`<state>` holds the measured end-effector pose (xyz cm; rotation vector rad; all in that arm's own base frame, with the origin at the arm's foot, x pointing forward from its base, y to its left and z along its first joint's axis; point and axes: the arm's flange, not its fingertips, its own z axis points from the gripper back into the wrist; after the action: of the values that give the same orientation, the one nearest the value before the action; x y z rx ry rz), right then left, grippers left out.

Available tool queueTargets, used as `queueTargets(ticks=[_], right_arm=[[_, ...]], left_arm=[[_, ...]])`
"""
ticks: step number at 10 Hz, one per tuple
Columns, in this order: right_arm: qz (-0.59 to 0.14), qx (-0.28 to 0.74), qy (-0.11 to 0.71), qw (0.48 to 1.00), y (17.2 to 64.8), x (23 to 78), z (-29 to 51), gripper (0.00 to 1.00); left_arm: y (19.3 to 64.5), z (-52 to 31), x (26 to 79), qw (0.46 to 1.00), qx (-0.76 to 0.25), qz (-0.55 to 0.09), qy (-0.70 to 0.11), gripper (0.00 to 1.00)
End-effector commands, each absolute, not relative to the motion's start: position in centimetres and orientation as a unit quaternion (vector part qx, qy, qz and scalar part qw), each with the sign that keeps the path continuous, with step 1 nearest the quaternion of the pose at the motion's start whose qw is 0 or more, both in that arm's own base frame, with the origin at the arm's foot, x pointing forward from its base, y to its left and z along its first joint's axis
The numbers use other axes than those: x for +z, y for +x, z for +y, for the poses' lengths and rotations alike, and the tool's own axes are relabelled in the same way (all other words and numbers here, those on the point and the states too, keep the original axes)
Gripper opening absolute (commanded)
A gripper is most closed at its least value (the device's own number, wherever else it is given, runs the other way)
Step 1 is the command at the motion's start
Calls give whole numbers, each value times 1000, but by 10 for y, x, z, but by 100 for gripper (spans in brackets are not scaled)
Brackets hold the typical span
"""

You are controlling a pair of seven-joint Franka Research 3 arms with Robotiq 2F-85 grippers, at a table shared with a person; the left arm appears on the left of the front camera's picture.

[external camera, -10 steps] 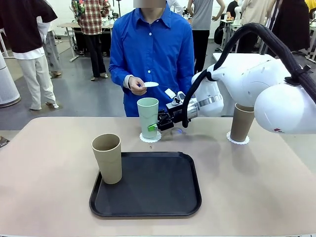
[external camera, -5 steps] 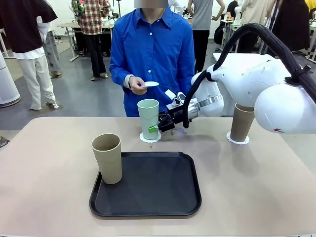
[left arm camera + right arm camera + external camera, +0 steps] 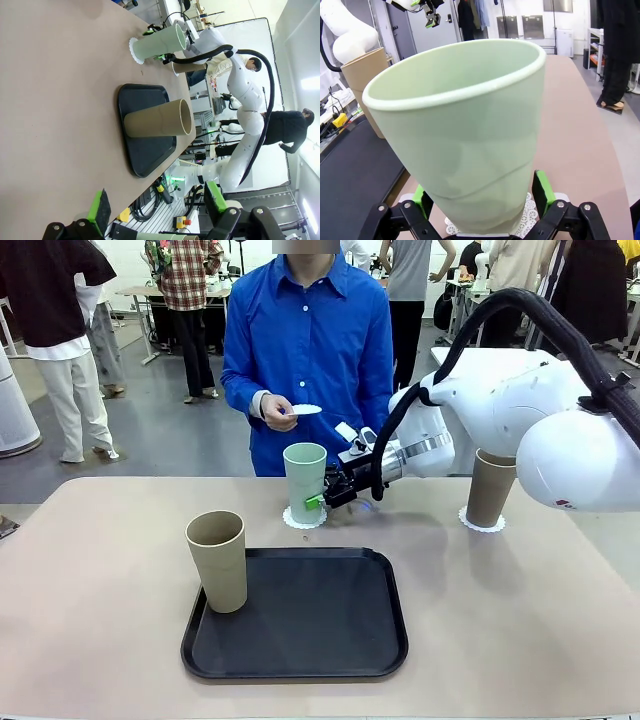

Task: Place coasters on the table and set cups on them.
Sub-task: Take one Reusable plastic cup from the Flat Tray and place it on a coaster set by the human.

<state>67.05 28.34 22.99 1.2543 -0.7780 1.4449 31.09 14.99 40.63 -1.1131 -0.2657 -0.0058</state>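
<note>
The mint green cup (image 3: 305, 478) stands on a white lacy coaster (image 3: 303, 519) at the table's (image 3: 100, 590) far middle. My right gripper (image 3: 312, 498) reaches in from the right and holds it low on its wall; in the right wrist view the green pads (image 3: 543, 192) hug the cup's (image 3: 465, 125) base over the coaster (image 3: 533, 215). One tan cup (image 3: 217, 560) stands on the black tray's (image 3: 320, 635) left edge. Another tan cup (image 3: 490, 490) sits on a coaster (image 3: 482, 525) at the far right. The person's hand holds a third coaster (image 3: 306, 410). My left gripper (image 3: 157, 205) hangs open, high off the table.
The person in a blue shirt (image 3: 310, 340) stands at the far edge, just behind the mint cup. My right arm's white body (image 3: 520, 410) spans the table's right side. Bare tabletop lies left of the tray.
The mint green cup and my right gripper have shifted slightly right. The person's hand with the coaster has stayed put.
</note>
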Motion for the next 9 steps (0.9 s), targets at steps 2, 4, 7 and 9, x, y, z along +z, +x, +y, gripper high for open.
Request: queueTargets(ticks=[2,4,7,9], right_arm=[[-300,607,531,510,681,235,283,100],[-290,609,536,508,683,235,283,100],[-275,611,542,507,685,236,283,100],[-276,610,541,509,687,237,282,100]], left_arm=[[310,151,407,836,-5,-132,-533,100],[310,151,407,836,-5,-132,-533,100],[310,151,407,836,-5,-132,-533,100],[310,151,407,836,-5,-132,-533,100]])
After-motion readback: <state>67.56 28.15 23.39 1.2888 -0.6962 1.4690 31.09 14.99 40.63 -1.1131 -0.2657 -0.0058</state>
